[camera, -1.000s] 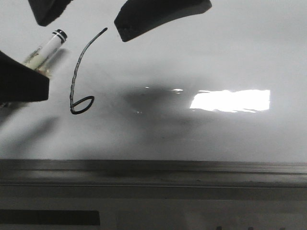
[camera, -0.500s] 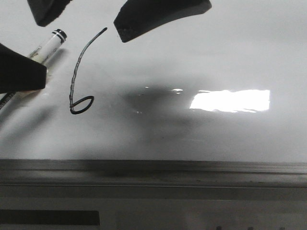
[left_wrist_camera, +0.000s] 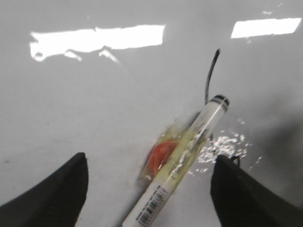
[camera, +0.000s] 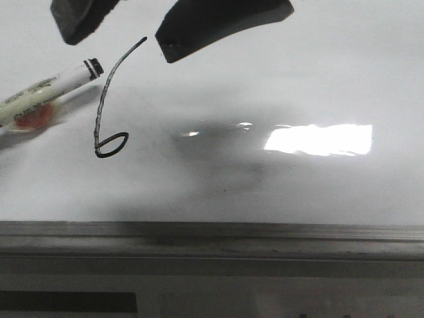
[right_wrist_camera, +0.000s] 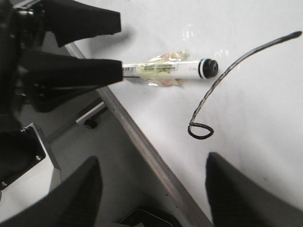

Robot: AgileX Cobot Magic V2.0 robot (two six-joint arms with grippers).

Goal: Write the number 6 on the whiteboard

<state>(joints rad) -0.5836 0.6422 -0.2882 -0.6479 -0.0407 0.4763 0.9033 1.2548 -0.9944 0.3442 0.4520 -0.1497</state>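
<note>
Item: number 6 (camera: 106,106), black line, long curved stem with small flat loop at its foot; drawn on the left part of the whiteboard (camera: 298,73); looks complete.

Item: marker (left_wrist_camera: 182,161), lying flat on the whiteboard, capped end just beside the stem, long axis slanting away from it.

Left hand (left_wrist_camera: 149,189): fingers apart, straddling the marker, not gripping; the nearer arm.

Right hand (right_wrist_camera: 151,189): fingers apart, empty, above the loop.

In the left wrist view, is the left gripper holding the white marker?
No, the white marker lies on the glossy whiteboard between the open left gripper.
</note>
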